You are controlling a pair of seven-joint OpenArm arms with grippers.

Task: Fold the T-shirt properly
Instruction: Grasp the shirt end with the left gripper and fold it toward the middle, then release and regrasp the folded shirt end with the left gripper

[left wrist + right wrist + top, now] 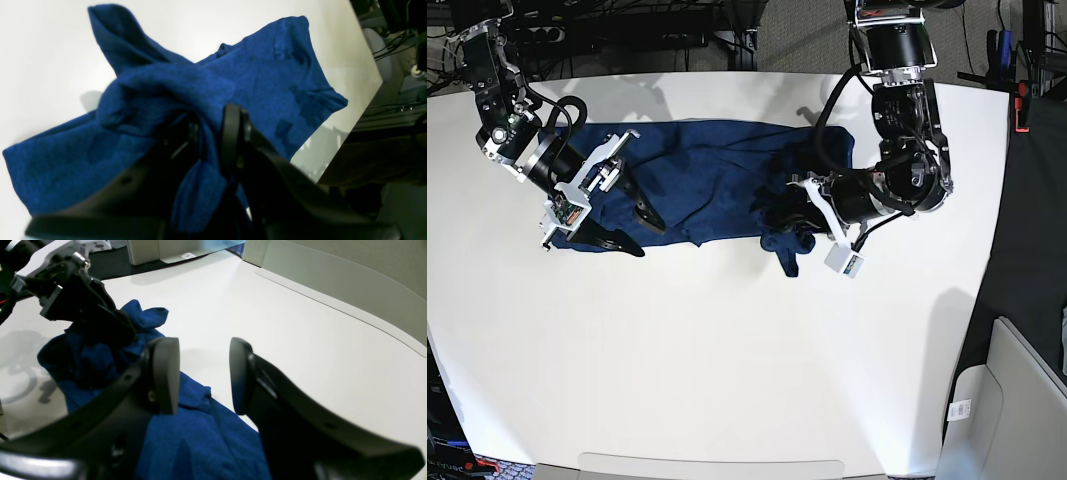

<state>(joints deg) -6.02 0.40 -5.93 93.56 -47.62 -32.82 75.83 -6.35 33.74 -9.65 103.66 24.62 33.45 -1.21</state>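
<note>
shirt point(707, 175): bunched, on desk point(727, 350) | my left end effector point(213, 140): clamped on shirt fold | my right end effector point(203, 373): jaws apart, empty, over shirt

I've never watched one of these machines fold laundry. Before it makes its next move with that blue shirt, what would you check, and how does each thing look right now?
1. Left gripper has hold of the T-shirt: ok, a bunch of blue fabric is pinched between its fingers.
2. Right gripper is free to grab: ok, jaws open with nothing between them, hovering over the shirt's edge.
3. Shirt lies flat: not ok, it is bunched and twisted near the left gripper.
4. Shirt is fully on the white table: ok in the base view.
5. Which part of the shirt the left gripper holds, sleeve or hem: cannot tell.
</note>
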